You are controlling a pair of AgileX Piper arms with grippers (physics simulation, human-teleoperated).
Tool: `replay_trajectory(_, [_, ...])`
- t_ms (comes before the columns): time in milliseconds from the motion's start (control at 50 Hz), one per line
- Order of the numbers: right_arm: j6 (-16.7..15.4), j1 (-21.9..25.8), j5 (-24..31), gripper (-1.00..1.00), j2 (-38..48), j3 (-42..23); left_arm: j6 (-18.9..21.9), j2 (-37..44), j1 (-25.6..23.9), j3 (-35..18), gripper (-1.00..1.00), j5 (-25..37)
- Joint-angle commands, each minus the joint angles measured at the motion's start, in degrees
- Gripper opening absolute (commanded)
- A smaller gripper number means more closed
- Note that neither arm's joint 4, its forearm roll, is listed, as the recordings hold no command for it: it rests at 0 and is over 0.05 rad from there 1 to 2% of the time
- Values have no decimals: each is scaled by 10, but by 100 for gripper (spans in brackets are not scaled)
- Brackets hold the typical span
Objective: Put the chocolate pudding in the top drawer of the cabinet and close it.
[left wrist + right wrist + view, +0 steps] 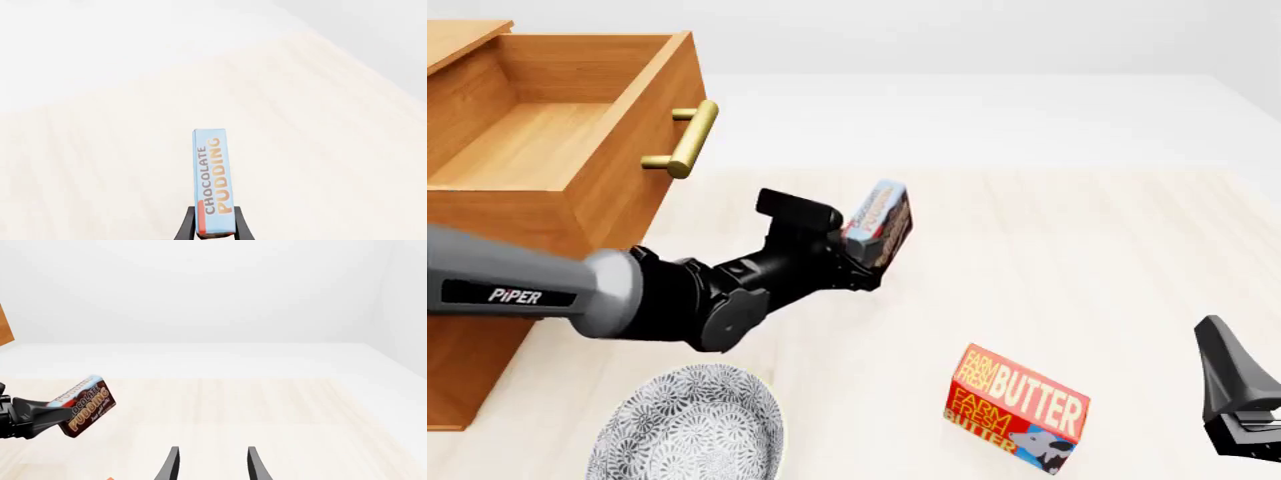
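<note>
Over pale bench (1094,250), chocolate pudding (880,222) pinched by one end in left tool (864,243), short of open top drawer (547,140); right tool (210,465) released; thin grip, possible slip.

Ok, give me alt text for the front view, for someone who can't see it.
The left gripper holds the chocolate pudding above the table, right of the cabinet and its open top drawer. Nearer the camera are a butter box and a patterned plate.
</note>
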Motion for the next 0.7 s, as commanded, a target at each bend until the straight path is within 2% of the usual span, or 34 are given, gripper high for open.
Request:
replay_trajectory(20, [0,0,0,100,0,0,16,-62,-12,23,-100,16])
replay_trajectory(280, [0,0,0,100,0,0,25,-124,-25,42,-100,31])
replay_trajectory(700, [0,0,0,100,0,0,43,-204,-42,48,-100,94])
